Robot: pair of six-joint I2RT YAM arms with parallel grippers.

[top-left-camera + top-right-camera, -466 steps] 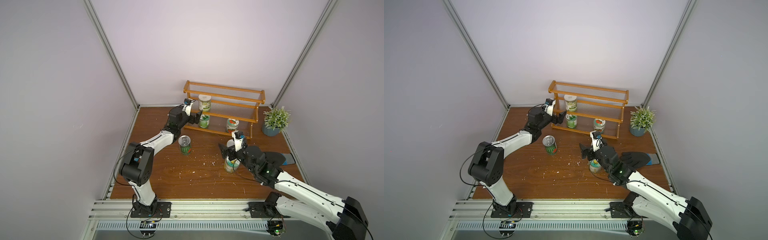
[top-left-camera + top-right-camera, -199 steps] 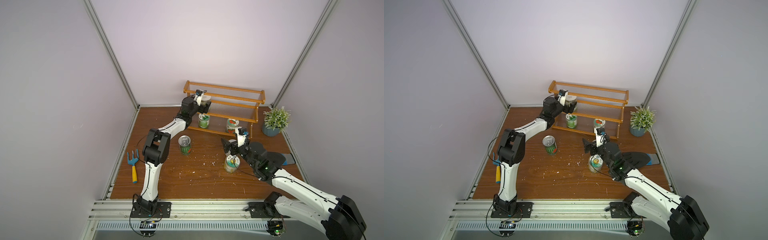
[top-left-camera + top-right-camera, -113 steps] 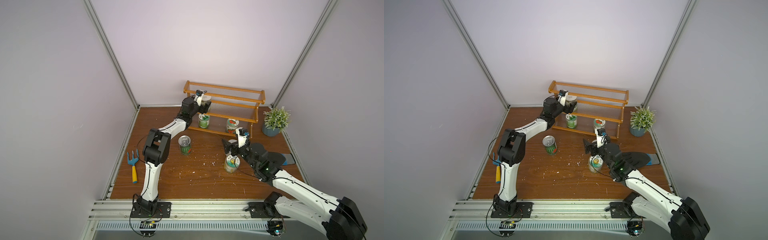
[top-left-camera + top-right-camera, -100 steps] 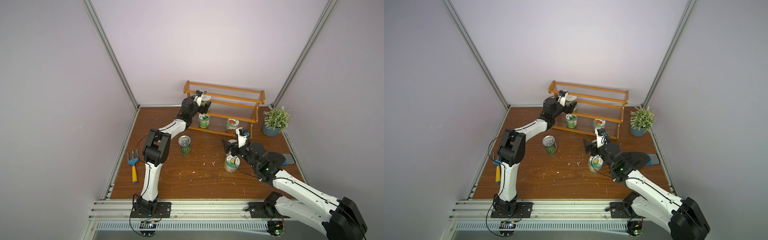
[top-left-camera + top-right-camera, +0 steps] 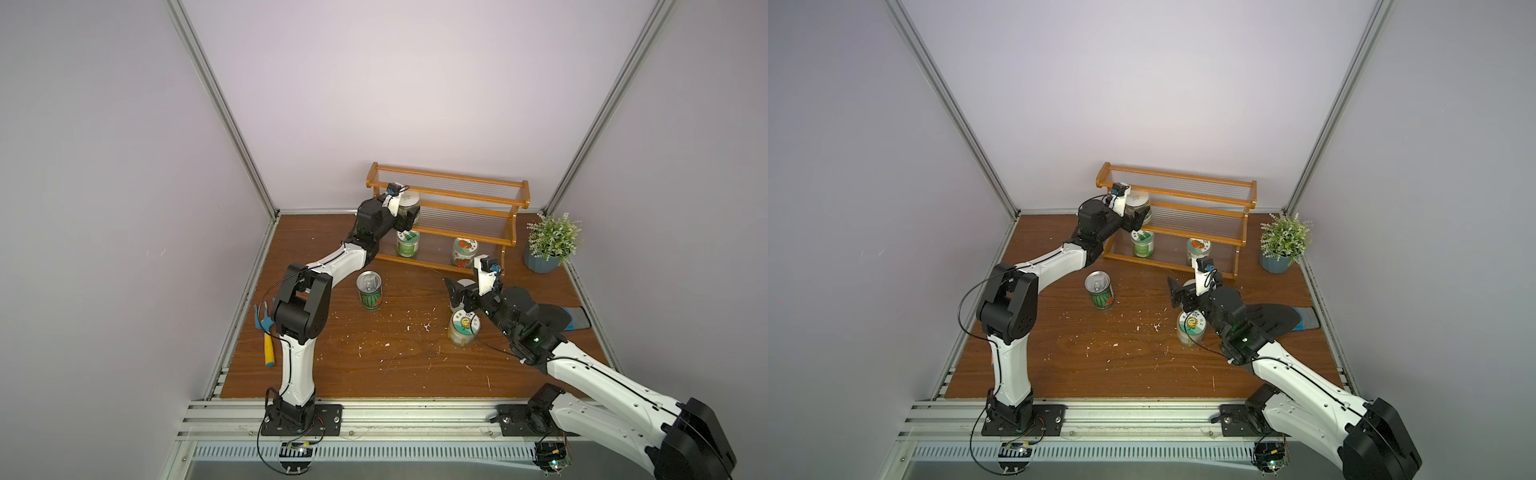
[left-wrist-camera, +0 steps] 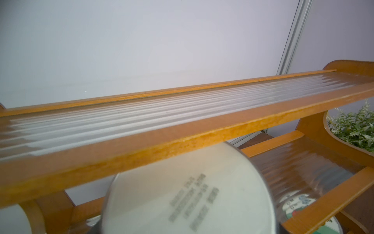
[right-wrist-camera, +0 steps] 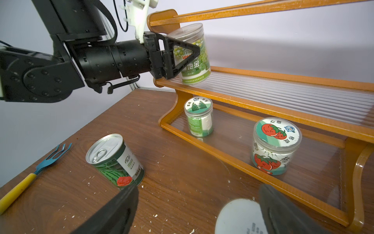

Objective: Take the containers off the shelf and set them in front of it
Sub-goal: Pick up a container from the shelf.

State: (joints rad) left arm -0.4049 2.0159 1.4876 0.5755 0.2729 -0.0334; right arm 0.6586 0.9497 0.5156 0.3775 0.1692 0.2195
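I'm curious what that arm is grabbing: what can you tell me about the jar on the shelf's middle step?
The jar is a clear, plastic-looking cylinder with a pale flat lid and a green label of leafy greens and Chinese writing. It leans, its base edge on the ribbed middle tier of the shelf, near that tier's end. The left pincer clamps its sides.

My top views look steeply down from the front; both wrist cameras closely face the orange-brown wooden shelf [image 6: 162,144].
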